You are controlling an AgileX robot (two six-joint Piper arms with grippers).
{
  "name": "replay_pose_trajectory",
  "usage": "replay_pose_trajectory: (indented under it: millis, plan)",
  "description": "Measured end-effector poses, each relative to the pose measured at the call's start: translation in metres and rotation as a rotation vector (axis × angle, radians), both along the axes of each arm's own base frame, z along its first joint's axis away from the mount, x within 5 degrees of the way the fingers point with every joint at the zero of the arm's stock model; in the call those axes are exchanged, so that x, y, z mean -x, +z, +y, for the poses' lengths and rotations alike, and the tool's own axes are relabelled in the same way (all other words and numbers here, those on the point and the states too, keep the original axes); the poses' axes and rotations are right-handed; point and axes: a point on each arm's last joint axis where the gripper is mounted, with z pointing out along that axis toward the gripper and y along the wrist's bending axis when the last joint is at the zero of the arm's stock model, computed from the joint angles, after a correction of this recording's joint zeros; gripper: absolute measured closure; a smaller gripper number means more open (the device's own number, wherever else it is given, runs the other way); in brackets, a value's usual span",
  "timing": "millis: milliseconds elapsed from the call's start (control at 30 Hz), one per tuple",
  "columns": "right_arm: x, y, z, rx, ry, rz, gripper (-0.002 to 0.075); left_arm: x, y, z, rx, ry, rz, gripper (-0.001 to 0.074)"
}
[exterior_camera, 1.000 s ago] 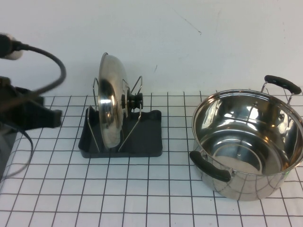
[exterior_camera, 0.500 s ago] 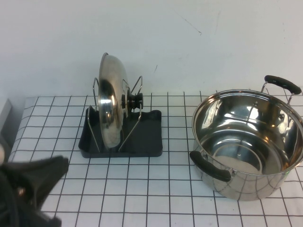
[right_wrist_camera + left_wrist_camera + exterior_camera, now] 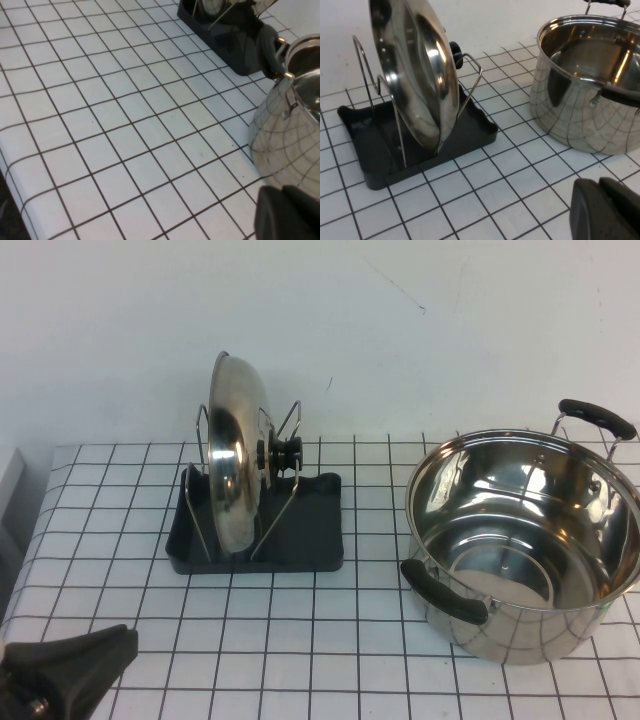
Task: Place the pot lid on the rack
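Pot lid (image 3: 232,462) upright in rack (image 3: 300,530); left gripper (image 3: 62,672), right gripper (image 3: 290,215) apart, fingers' shut.

The pot lid (image 3: 232,466) stands on edge in the rack (image 3: 305,540) at the table's (image 3: 340,660) far left; the pot (image 3: 520,545) sits well apart to its right. The left gripper (image 3: 60,670) is at the near left corner; the right gripper (image 3: 287,212) is near the pot.

L gripper (image 3: 60,670) near-left; R gripper (image 3: 290,215) above table
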Motion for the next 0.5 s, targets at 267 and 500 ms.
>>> replay_pose_trajectory:
  millis: [267, 500]
  plan:
    - [0.000, 0.000, 0.000, -0.001, 0.001, 0.001, 0.0727, 0.001, -0.005, 0.001, -0.028, 0.002, 0.032, 0.0736]
    - [0.000, 0.000, 0.000, -0.001, 0.001, 0.001, 0.0727, 0.015, 0.003, 0.027, 0.060, 0.126, -0.090, 0.0736]
